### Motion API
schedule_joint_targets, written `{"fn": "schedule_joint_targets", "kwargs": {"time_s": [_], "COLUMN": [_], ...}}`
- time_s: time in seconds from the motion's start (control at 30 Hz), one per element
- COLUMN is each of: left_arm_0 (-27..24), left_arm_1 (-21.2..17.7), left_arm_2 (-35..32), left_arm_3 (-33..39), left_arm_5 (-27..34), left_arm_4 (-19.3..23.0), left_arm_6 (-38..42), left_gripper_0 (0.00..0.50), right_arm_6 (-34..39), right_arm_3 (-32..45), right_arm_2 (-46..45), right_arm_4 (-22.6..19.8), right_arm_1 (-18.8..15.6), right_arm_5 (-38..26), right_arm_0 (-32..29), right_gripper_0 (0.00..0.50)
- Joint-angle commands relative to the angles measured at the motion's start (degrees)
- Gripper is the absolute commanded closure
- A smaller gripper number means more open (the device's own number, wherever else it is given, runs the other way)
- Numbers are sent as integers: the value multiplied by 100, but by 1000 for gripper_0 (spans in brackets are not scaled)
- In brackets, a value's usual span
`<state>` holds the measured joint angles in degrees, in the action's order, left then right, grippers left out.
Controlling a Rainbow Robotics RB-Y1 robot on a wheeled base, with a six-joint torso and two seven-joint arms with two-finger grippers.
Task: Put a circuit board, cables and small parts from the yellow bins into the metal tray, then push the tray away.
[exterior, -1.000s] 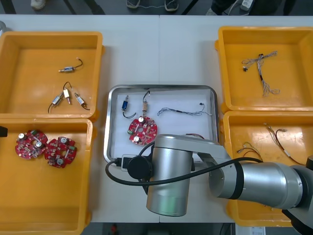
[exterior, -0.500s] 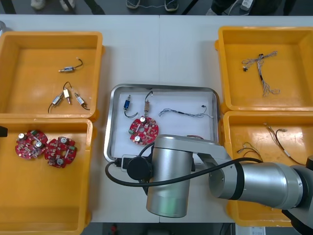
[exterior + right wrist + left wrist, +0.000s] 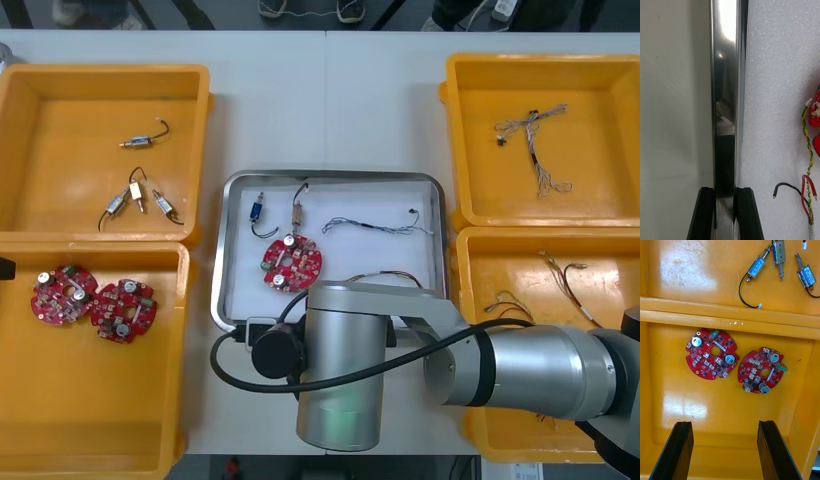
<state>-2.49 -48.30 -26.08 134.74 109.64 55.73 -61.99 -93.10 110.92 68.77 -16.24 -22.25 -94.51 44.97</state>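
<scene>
Nearest you, your right arm (image 3: 500,365) is reaching in across the table (image 3: 330,110). Your right gripper (image 3: 725,192) is pinching the near rim of the metal tray (image 3: 222,250). One black finger (image 3: 705,212) is sitting on the table side of the shiny rim and the other on the white-lined side, with the rim running straight out between them. Just inside that rim, a cable with red, black, and green and yellow wires is lying on the lining.

On the near left, your left gripper (image 3: 724,423) is hovering over the near left yellow bin (image 3: 100,400), fingers spread wide and touching nothing. Two loose circuit boards (image 3: 713,354) are lying side by side just beyond the fingertips.

Farther into the tray, a round red circuit board (image 3: 292,263) is resting left of centre. Two small metal parts (image 3: 257,212) and a blue and white cable (image 3: 375,227) are lying beyond it.

Farthest out, more metal parts (image 3: 140,195) are sitting in the far left bin (image 3: 60,110), and thin cables (image 3: 535,145) are lying in the far right bin (image 3: 600,80).
</scene>
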Motion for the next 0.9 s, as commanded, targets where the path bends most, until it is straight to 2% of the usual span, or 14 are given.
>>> {"fn": "schedule_joint_targets", "kwargs": {"time_s": [0.03,0.33,0.9], "left_arm_0": [108,108,108], "left_arm_1": [-242,-242,-242], "left_arm_2": [-20,-20,-20], "left_arm_3": [114,114,114], "left_arm_5": [36,36,36], "left_arm_4": [-54,-54,-54], "left_arm_6": [-455,-455,-455], "left_gripper_0": [0,0,0], "right_arm_6": [-68,-50,-15], "right_arm_3": [219,158,-431], "right_arm_2": [84,101,75], "right_arm_4": [77,86,279], "right_arm_1": [-25,-121,-121], "right_arm_5": [-41,-41,12], "right_arm_0": [320,645,1304], "right_gripper_0": [471,499,500]}}
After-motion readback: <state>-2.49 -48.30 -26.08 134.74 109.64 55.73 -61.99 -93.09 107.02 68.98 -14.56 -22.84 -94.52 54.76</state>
